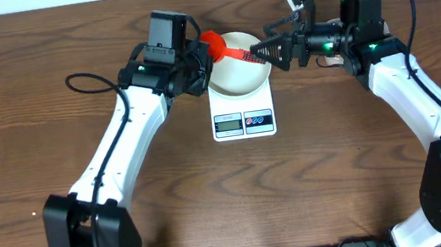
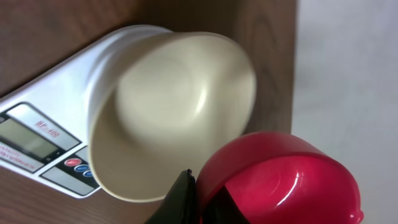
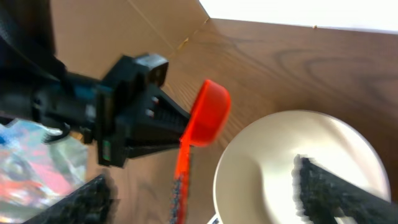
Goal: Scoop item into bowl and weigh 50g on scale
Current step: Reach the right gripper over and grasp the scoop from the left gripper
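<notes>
A brown table [image 1: 36, 148] is seen from above. A white scale [image 1: 243, 123] is set on it, and a white bowl [image 1: 235, 74] is stood on the scale. A red scoop [image 1: 211, 41] is held over the bowl's edge, pinched tight by the left claw [image 3: 174, 127]. The right claw [image 1: 258, 53] is spread apart, with the scoop's handle between its fingers.
</notes>
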Robot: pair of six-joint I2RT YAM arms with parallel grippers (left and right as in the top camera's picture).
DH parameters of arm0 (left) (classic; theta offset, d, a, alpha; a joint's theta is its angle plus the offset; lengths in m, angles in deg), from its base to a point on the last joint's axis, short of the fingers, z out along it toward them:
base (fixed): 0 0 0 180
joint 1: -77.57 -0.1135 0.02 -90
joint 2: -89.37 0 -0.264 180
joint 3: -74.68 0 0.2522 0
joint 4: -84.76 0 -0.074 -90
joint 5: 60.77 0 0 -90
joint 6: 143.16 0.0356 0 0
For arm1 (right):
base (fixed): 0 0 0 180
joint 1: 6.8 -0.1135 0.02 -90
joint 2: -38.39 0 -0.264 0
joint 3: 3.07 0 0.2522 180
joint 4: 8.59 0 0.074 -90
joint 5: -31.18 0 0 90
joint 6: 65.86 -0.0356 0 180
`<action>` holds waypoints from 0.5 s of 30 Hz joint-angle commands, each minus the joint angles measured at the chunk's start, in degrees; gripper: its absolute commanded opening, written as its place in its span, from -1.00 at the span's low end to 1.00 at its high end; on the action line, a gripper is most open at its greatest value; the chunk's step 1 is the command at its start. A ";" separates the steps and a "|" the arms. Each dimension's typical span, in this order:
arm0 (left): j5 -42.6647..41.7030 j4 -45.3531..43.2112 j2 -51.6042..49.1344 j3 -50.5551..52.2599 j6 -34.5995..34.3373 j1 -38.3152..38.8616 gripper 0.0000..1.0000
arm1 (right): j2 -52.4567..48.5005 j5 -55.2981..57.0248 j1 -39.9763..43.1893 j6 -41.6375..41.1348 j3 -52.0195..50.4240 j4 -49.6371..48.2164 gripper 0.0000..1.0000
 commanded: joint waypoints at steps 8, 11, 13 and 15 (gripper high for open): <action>0.72 0.17 -1.22 -0.04 -3.69 -0.07 -0.86 | -1.73 5.31 -3.50 -8.11 1.01 3.96 -0.20; 0.70 0.17 -1.25 -0.04 -3.69 -0.07 -0.85 | -1.73 6.25 -3.50 -8.41 1.01 5.20 -0.25; 0.70 0.20 -1.25 -0.02 -3.69 -0.07 -0.85 | -1.73 6.16 -3.56 -10.05 1.01 5.18 -0.38; 0.68 0.22 -1.25 -0.04 -3.67 -0.07 -0.86 | -1.73 6.05 -3.89 -10.84 1.01 5.18 -0.43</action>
